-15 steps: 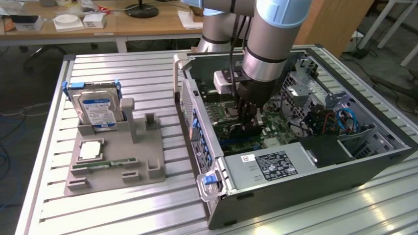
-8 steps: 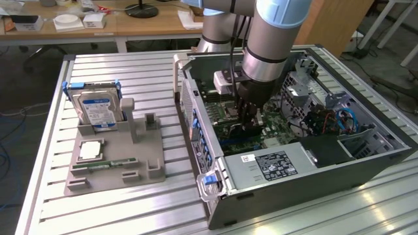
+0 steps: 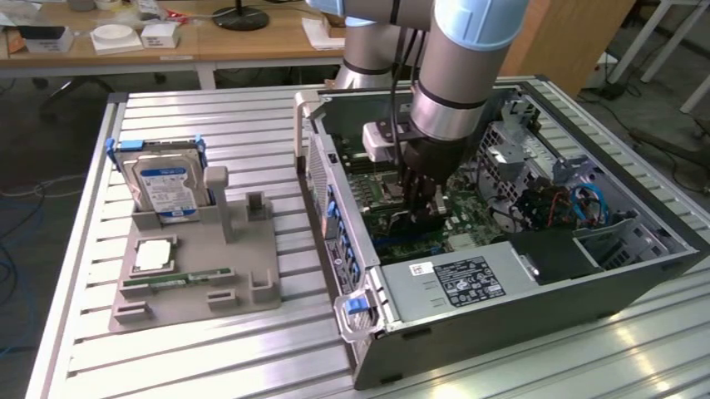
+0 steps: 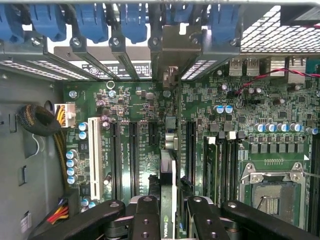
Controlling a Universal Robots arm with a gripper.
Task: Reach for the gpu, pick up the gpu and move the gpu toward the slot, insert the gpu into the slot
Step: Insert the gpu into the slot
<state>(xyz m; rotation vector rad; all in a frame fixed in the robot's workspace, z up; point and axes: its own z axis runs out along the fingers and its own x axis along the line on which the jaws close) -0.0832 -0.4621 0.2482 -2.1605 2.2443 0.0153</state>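
Gripper (image 4: pixel 167 212) is lowered inside the open case (image 3: pixel 621 283), jaws narrowed onto the gpu (image 4: pixel 167 175), held edge-on. The card's long axis runs toward the rear bracket at upper centre of the wrist frame, parallel with the slot (image 4: pixel 191 145) just beside it on the motherboard (image 4: pixel 280 107).

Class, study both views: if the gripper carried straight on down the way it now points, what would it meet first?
Probably the motherboard: the gripper, shut on the gpu, points down at its slot, so the card's edge should meet that first. Depth is unclear.
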